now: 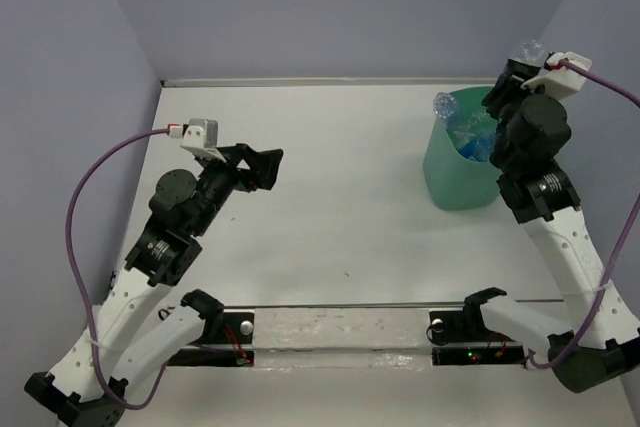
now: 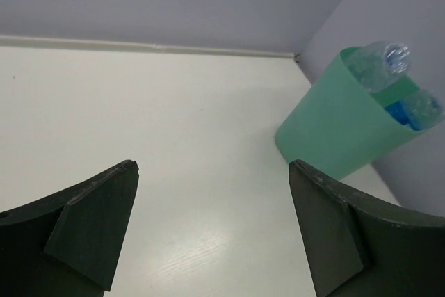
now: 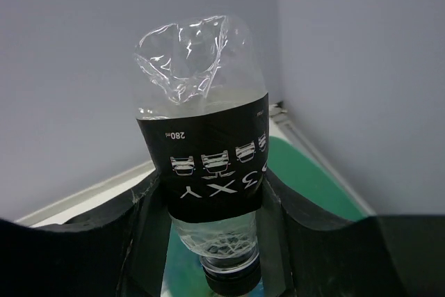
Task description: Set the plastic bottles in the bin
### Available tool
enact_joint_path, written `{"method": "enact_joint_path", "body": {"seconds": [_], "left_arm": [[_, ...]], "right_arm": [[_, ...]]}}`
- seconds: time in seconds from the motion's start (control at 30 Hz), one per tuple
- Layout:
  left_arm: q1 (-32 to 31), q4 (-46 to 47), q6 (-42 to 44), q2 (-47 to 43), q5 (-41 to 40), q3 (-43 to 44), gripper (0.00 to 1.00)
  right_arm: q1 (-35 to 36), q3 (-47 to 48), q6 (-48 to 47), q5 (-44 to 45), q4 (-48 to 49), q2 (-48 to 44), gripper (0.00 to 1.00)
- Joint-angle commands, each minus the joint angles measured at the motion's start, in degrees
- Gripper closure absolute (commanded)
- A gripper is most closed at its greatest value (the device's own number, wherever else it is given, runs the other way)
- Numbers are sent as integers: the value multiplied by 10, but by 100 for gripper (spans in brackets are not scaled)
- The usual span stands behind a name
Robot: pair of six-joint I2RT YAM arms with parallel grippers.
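Right tool (image 3: pixel 212 179) clamped on a black-labelled clear plastic bottle (image 3: pixel 208 151), long axis upright, cap down, at upper right of top view just over the teal bin (image 1: pixel 450 182) holding other bottles (image 1: pixel 470 132); left tool (image 2: pixel 213 168) jaws apart, empty, well left over desk (image 1: pixel 340 207).

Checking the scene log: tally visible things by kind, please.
Teal-green tapered plastic bin: 1
Clear plastic bottles poking out of it: 2
Clear black-labelled plastic bottle in the right gripper: 1
Total: 4; anything deeper in the bin is hidden.
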Motion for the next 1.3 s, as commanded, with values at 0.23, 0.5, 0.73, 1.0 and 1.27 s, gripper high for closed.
{"method": "enact_joint_path", "body": {"seconds": [0.23, 0.5, 0.73, 1.0, 1.27], "left_arm": [[-20, -21, 53, -17, -11, -13, 1], [-46, -23, 59, -29, -27, -12, 1], [-48, -24, 59, -29, -28, -13, 1], [-48, -23, 60, -16, -32, -14, 1], [-46, -27, 63, -2, -44, -14, 1]], "right_arm": [[-178, -4, 27, -73, -102, 59, 80], [-194, -41, 51, -117, -127, 53, 38], [-194, -28, 59, -100, -150, 50, 13], [-194, 38, 45, -282, -165, 17, 6], [-122, 59, -2, -459, -171, 29, 0]]}}
